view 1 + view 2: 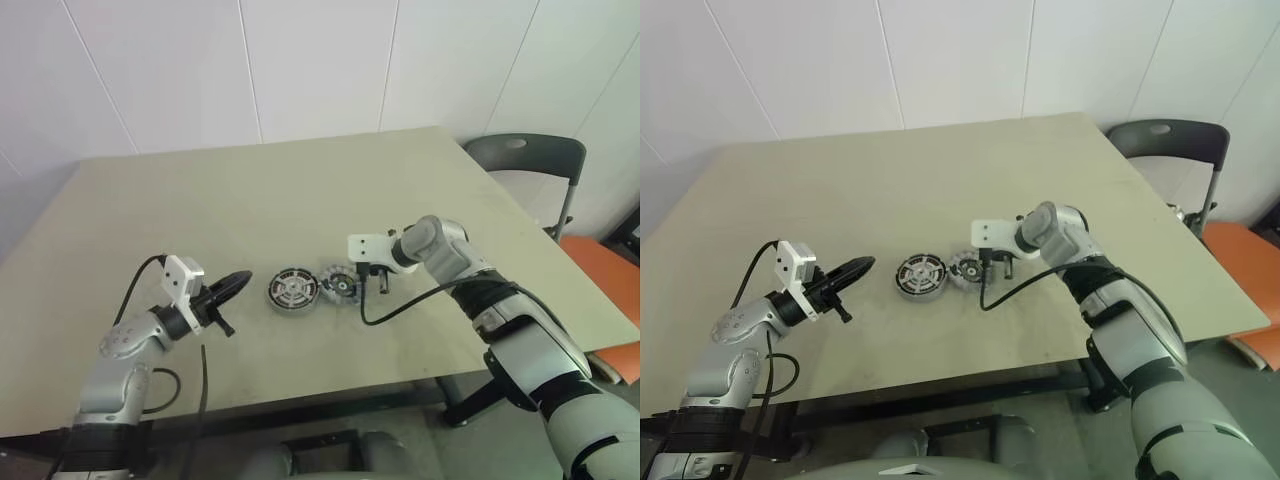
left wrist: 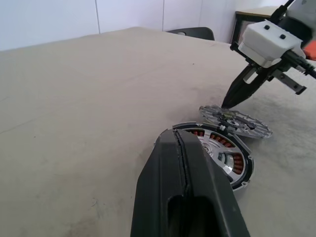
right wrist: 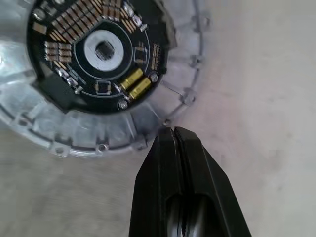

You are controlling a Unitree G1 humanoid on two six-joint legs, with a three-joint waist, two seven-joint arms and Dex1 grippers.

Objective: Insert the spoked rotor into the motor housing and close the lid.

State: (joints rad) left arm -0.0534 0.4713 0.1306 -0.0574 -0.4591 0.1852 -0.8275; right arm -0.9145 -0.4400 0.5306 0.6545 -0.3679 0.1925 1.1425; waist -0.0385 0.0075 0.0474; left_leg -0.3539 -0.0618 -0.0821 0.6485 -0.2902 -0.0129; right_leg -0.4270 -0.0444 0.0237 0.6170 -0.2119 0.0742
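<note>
Table (image 1: 300, 190), a wide beige top, takes up the middle of the head views, with white wall panels across the upper part and a dark chair (image 1: 530, 155) at the upper right.

Next in size are the arms. The right arm reaches in from the lower right of the frame, and the right gripper (image 1: 383, 287) points steeply down at the tabletop, its fingers pressed together on nothing. In the right wrist view the closed tips sit just beside the rim of the lid (image 3: 98, 74), on the bare table, not clearly touching it. The left gripper (image 1: 236, 281) sits at the lower left of the frame, pointing level toward the parts, its fingers also shut and empty.

Between the two grippers, at centre frame, lie two round parts side by side. The motor housing (image 1: 293, 291) is the left one, flat on the table, its copper-brown windings plain in the left wrist view. Just to its right, touching or nearly so, is the lid, a pale metal disc lying with a dark circuit board facing up; it seems tilted slightly, one edge near the housing. The spoked rotor I cannot make out as a separate piece.

What the coming move turns on: the lid lies just left of the right gripper's tips in the head view, so that arm is much the nearer; the left gripper stands well apart from the housing.
</note>
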